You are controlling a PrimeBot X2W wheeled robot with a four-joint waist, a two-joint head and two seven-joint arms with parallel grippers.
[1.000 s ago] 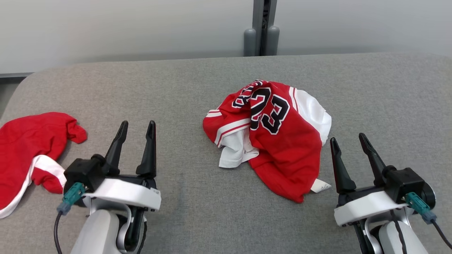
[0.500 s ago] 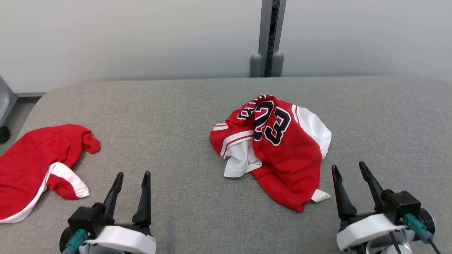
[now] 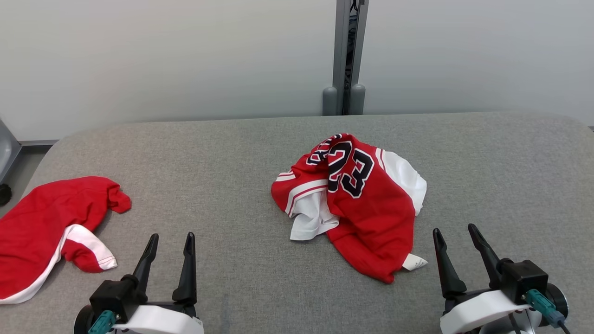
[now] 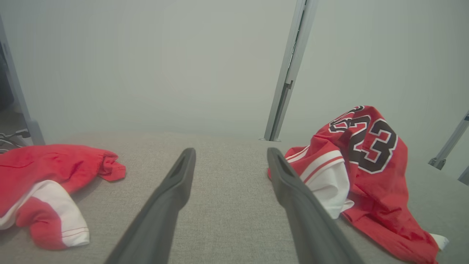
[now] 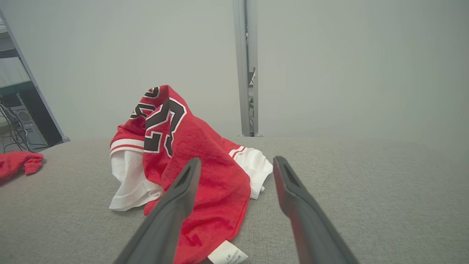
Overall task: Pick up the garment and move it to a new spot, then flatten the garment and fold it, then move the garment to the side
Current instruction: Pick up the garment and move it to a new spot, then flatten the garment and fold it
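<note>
Crumpled red-and-white fabric jersey numbered 23 [image 3: 371, 208] heaped mid-way on grey cloth-covered tabletop [image 3: 222, 153], touching neither gripper. Left gripper [image 3: 171, 236] spread wide, empty, over bare cloth. Right gripper [image 3: 454, 228] spread wide, empty, just beside jersey's hem. Second red-and-white garment [image 3: 46, 222] at far left.

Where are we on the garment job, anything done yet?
Nothing looks done: the red number 23 jersey lies crumpled in the middle of the grey table. Nothing is in hand: the left gripper and right gripper are open, empty, short of it. Left: pick up, move, flatten, fold, set aside. A second red garment lies at the left.
</note>
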